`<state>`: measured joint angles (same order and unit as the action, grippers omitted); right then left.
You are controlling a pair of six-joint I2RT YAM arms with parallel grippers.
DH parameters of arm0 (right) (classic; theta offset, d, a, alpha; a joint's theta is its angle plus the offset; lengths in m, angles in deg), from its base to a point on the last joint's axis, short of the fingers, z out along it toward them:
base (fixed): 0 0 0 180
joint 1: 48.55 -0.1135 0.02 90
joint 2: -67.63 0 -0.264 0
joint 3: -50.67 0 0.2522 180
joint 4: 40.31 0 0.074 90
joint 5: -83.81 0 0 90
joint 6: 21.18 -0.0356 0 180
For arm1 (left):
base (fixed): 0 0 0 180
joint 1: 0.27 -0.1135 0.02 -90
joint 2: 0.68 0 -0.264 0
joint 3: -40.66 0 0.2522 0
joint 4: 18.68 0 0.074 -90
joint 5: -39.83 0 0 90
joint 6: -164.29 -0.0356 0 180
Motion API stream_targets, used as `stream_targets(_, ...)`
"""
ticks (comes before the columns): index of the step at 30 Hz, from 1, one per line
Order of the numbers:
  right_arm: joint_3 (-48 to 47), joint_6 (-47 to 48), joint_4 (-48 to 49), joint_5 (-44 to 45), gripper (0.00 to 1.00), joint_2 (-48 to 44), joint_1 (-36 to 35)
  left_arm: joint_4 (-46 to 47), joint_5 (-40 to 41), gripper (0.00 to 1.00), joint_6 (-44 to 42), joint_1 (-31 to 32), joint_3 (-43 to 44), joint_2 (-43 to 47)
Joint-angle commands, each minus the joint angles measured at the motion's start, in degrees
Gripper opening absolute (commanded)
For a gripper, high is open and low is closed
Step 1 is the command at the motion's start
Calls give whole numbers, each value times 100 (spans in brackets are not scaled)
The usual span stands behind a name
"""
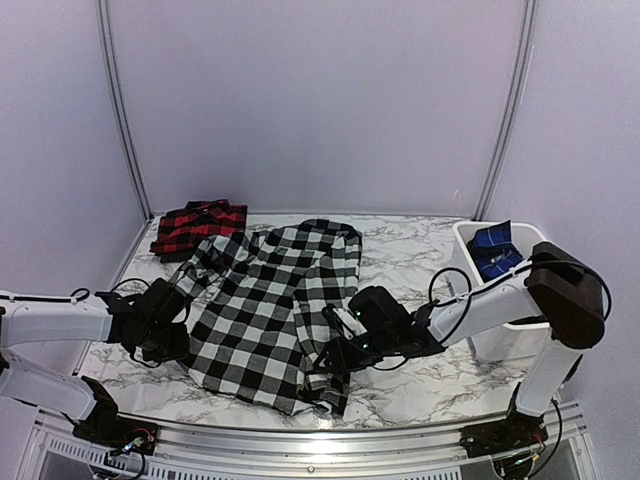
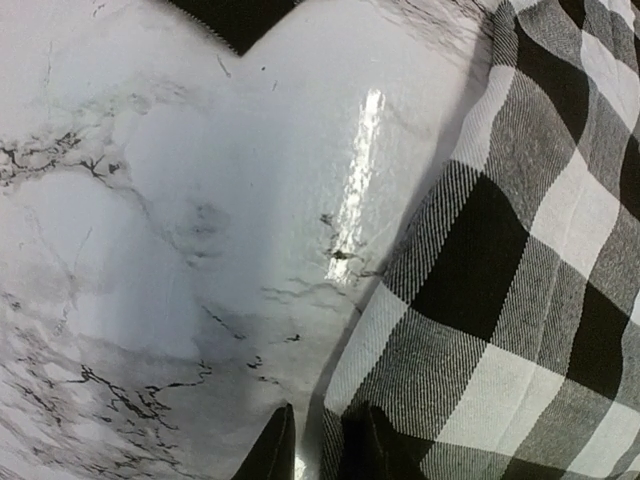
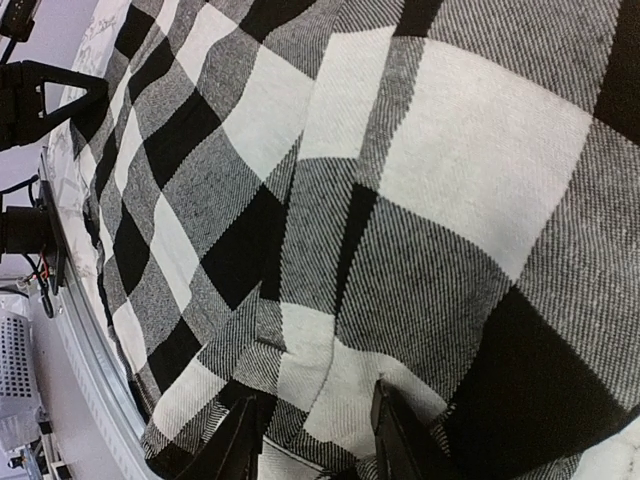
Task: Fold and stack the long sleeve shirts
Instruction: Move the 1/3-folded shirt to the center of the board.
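Note:
A black-and-white checked long sleeve shirt (image 1: 270, 310) lies spread across the middle of the marble table. A red-and-black checked shirt (image 1: 198, 226) sits folded at the back left. My left gripper (image 1: 172, 338) is low at the spread shirt's left edge. In the left wrist view its gripper (image 2: 325, 455) stands narrowly open astride that edge (image 2: 370, 330), with one fingertip (image 2: 272, 450) on bare table. My right gripper (image 1: 335, 352) is at the shirt's lower right, where the cloth is bunched. In the right wrist view the gripper (image 3: 318, 445) is part open over a fold of the check fabric (image 3: 330, 370).
A white bin (image 1: 465, 240) holding blue cloth (image 1: 497, 250) stands at the right, behind the right arm. A metal rail (image 1: 300, 440) runs along the table's near edge. Bare marble (image 1: 410, 250) shows between the shirt and the bin.

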<state>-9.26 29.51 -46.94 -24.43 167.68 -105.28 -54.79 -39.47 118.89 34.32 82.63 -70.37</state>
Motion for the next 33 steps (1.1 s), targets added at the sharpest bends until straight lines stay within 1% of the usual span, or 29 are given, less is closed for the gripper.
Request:
stream_targets(1,250,-103,-186,308,38,-179,-23,198,-402,19,-57,95,-203,-18)
stream_targets(3,369,-87,-295,365,38,-274,-4,269,-510,13,-37,217,-239,-66)
stream_targets(6,576,-48,-410,408,39,-425,43,305,-605,6,89,558,-227,-101)
stream_targets(10,835,63,-676,466,39,-696,175,313,-747,1,507,1190,-178,-162)
stream_targets(14,1227,149,-1179,532,39,-1283,449,319,-814,0,1114,1924,-175,-76)
stream_targets(17,1528,176,-1462,549,40,-1855,657,314,-753,0,1555,2608,-63,-97)
stream_targets(22,1684,172,-1998,650,40,-2487,717,328,-596,0,2072,3588,237,-541)
stream_targets(23,1685,170,-2118,702,40,-2607,720,320,-578,2,2106,3737,367,-646)
stream_targets(25,1629,192,-2347,798,40,-2827,719,254,-556,10,2111,3903,530,-780)
stream_targets(26,1572,215,-2456,861,40,-2905,719,138,-476,17,2122,3914,603,-757)
stream_targets(29,1347,239,-2641,980,41,-3072,723,-409,92,35,1988,3796,868,-447)
stream_targets(33,1102,216,-2652,1085,41,-3227,716,-854,537,41,1746,3273,1200,109)
